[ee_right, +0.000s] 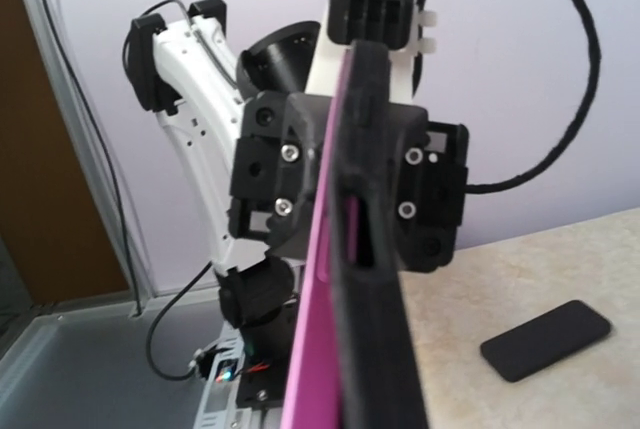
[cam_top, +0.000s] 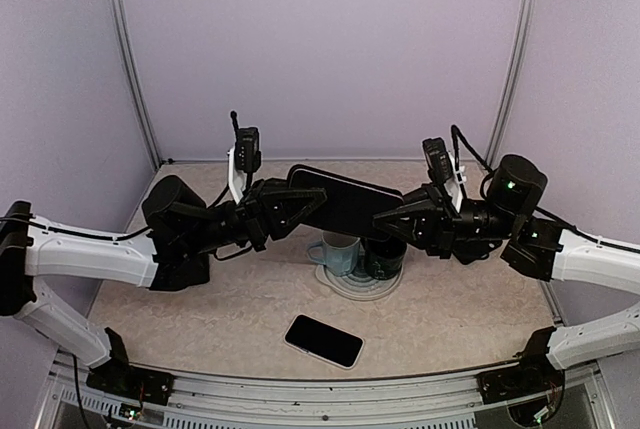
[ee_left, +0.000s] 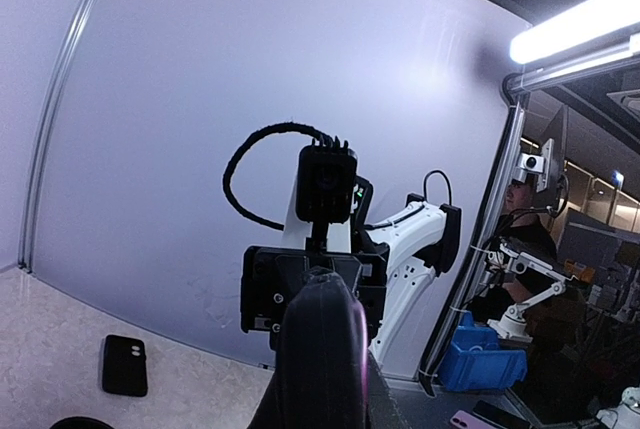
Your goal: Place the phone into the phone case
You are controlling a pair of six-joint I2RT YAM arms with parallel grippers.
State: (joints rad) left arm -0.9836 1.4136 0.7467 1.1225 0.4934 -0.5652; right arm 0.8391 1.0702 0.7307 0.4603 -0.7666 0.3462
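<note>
Phone case [cam_top: 345, 201] up in air, edge-on to both wrist cams, left gripper [cam_top: 298, 207] & right gripper [cam_top: 393, 217] each clamped on an end. Risk: opposing pull could twist or drop it onto mugs [cam_top: 340, 252] below. Phone [cam_top: 323, 340] lies flat on table [cam_top: 200, 309] nr front edge, well apart.

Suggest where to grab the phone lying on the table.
Best bet: pinch the phone across its two long edges near mid-length, coming straight down from above. It lies flat on the table, angled diagonally, with bare surface along both long sides.
</note>
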